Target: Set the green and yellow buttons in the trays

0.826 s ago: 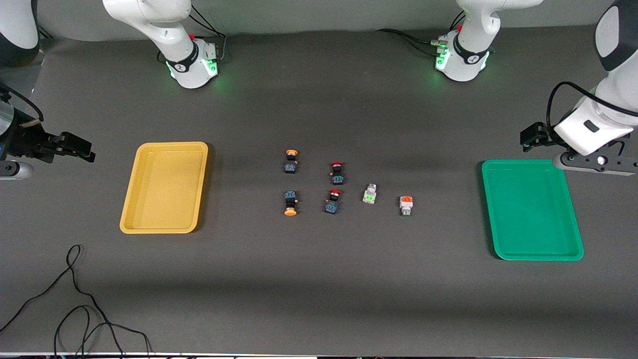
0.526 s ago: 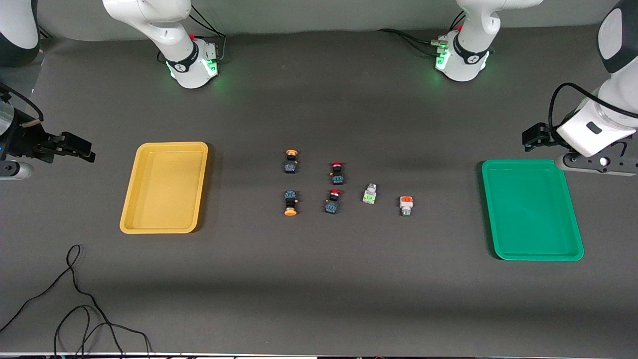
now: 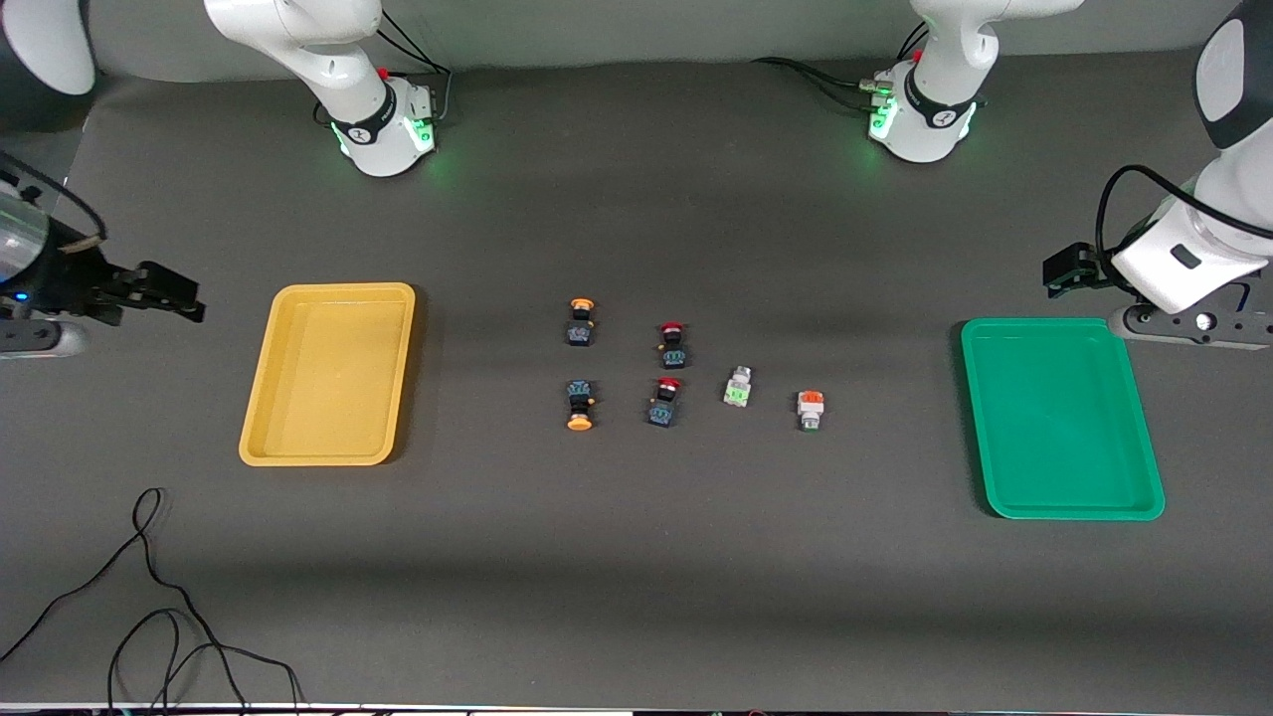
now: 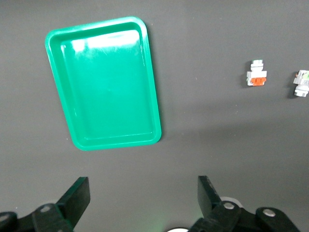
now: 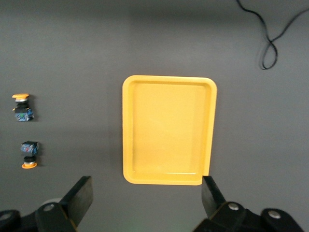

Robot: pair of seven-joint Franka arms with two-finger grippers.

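Here, the yellow tray [image 3: 327, 374] and green tray [image 3: 1060, 419] hold nothing; six buttons [image 3: 580, 320] sit between them. The left gripper [image 4: 142, 198] and right gripper [image 5: 147, 195] hang wide open, holding nothing.

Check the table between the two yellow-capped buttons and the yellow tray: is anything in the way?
Nothing visible is. Bare table lies between the yellow tray and both yellow-capped buttons. The two red-capped buttons sit beside them toward the left arm's end, away from that tray.

Even overhead light, sharp focus; glare streaks the green tray [image 4: 104, 82], soft shadows pool beside the yellow tray [image 3: 328, 373].
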